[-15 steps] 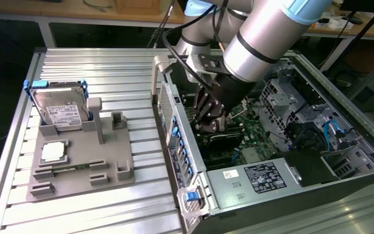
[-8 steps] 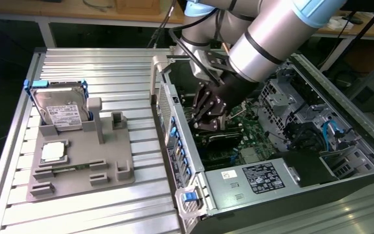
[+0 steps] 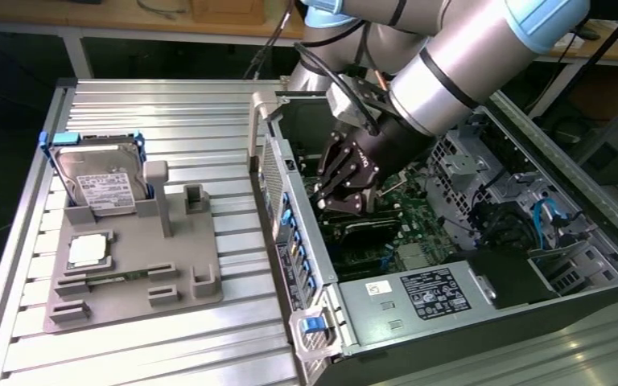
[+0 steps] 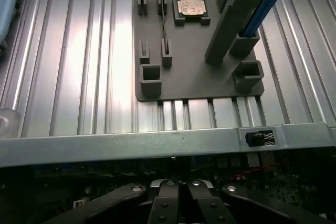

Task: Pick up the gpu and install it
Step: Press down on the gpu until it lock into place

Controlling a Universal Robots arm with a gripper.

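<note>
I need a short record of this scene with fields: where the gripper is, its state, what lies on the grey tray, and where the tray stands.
gripper place: gripper low inside the open computer case, over the motherboard
gripper state: fingers shut; nothing held
tray: grey tray on the ribbed metal table, beside the case
on tray: hard drive upright in blue frame; CPU chip lying flat
tray slots: several empty
</note>
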